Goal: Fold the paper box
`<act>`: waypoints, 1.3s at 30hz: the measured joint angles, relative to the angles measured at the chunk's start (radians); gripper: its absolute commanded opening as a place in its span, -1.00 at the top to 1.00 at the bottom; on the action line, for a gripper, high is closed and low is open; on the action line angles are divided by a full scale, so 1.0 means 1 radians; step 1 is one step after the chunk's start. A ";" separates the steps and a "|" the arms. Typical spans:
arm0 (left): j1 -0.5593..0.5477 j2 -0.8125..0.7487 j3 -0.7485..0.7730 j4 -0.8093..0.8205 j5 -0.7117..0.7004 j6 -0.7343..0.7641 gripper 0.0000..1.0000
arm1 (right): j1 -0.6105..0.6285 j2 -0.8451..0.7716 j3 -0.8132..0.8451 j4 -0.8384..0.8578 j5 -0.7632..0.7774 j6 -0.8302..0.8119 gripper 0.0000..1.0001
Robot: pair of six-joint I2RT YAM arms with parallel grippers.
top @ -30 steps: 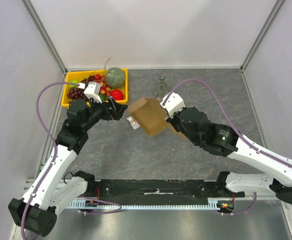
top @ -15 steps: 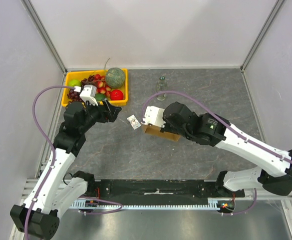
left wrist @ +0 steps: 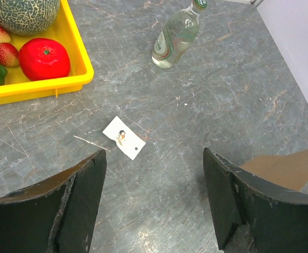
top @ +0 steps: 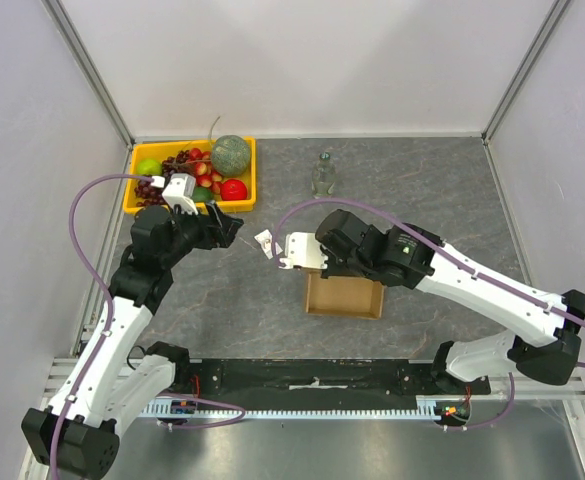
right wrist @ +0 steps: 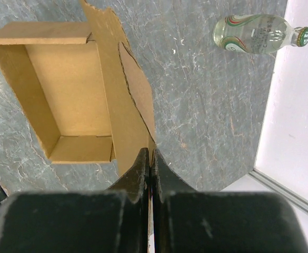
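The paper box (top: 344, 296) is brown corrugated cardboard and rests on the table as an open shallow tray (right wrist: 64, 100). Its lid flap (right wrist: 119, 105) stands up along one long side. My right gripper (right wrist: 149, 153) is shut on the edge of that flap, pinching it thin between the fingers. My left gripper (top: 234, 226) hangs open above bare table left of the box, nothing between its fingers (left wrist: 152, 158). A corner of the cardboard (left wrist: 288, 168) shows beyond its right finger.
A yellow fruit tray (top: 244, 150) with melon, grapes and red fruit stands at the back left. Behind the box stands a clear bottle (top: 322, 175). A small white tag (top: 267, 243) sits on the table between the grippers.
The right arm has brought the box from mid-air down onto the table, nearer the bases, open side up. The left gripper has narrowed a little and pulled back slightly left.
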 measured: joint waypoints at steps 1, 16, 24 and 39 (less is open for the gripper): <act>0.000 0.000 0.000 0.000 0.000 0.000 -0.58 | 0.000 0.000 0.000 -0.001 -0.008 -0.003 1.00; 0.002 0.010 -0.104 0.018 0.001 -0.013 -0.36 | -0.081 0.137 -0.127 0.182 -0.109 -0.034 0.55; 0.002 0.002 -0.105 0.021 0.000 -0.014 -0.37 | -0.131 0.239 -0.023 0.218 -0.122 -0.061 0.06; 0.002 0.150 -0.131 0.105 0.007 -0.057 -0.84 | -0.238 0.085 -0.101 0.402 -0.055 -0.007 -0.14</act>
